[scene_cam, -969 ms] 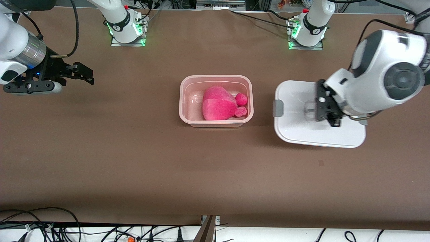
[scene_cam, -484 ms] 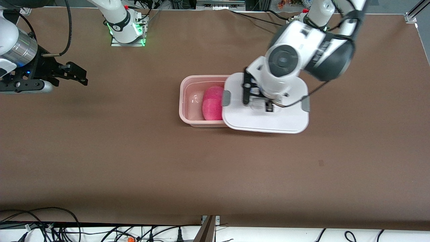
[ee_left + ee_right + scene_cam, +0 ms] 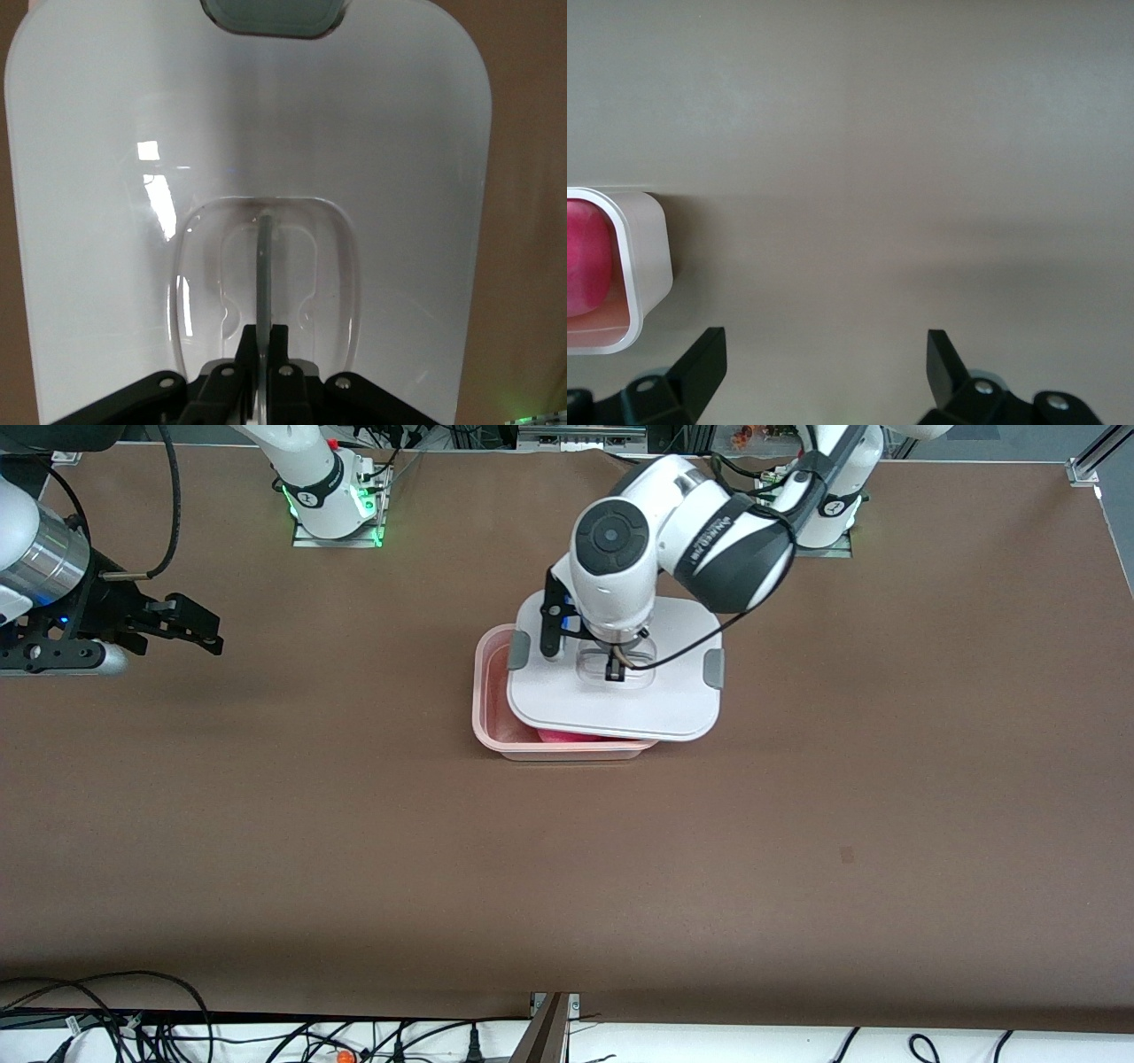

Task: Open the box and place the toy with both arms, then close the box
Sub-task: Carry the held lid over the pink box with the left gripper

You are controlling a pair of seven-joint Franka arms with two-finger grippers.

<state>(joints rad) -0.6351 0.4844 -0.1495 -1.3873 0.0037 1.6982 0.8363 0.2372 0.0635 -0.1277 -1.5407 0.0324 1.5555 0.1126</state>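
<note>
1. The box (image 3: 489,717) is a rounded-rectangular tub of translucent pink plastic with smooth, thin walls, standing on the matte brown table (image 3: 567,850) near its middle.
2. The toy (image 3: 567,736) lies inside the box; only a sliver of its bright pink plush shows under the lid's nearer edge, and a fuzzy pink patch shows in the right wrist view (image 3: 586,257).
3. The lid (image 3: 656,708) is a glossy white plastic slab with rounded corners, held over the box and covering most of its opening. It sits offset toward the left arm's end, so the box's rim stays bare at the right arm's end.
4. Grey clips (image 3: 714,668) sit on the lid's short sides, and a clear recessed handle (image 3: 263,266) with a thin upright rib lies in its centre.
5. The left gripper (image 3: 613,662) is over the box, its black fingers pressed together on the handle's rib.
6. The right gripper (image 3: 190,624) waits over the table at the right arm's end, well apart from the box, its black fingers (image 3: 700,363) spread wide and empty.
</note>
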